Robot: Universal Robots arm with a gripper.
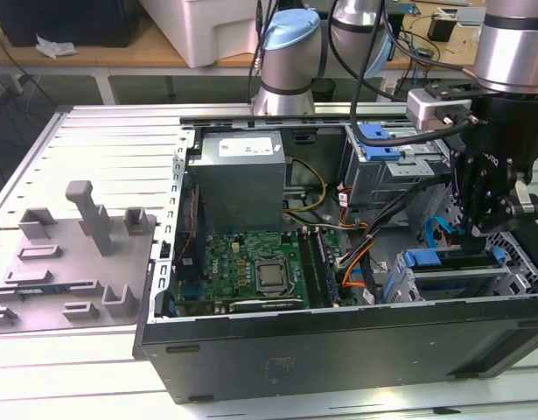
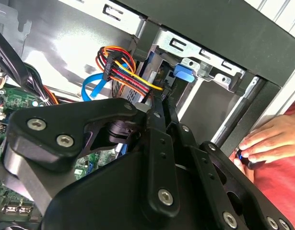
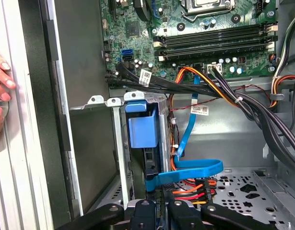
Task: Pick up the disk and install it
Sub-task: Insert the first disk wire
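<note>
The disk stands on edge in the metal drive cage at the front corner of the open computer case. Only its blue carrier tab and frame show; its metal body is hidden. The same blue tab appears in the second wrist view, and as a blue strip in the exterior view. My gripper hangs just above that cage. Its black fingers lie close together, their tips beside a connector with coloured wires. Something thin seems to be clamped between them.
A person's hand is at the table's edge, away from the case. A blue flat cable and black cable bundles cross the bay. The motherboard, power supply and a second drive cage sit inside; a grey fixture lies outside.
</note>
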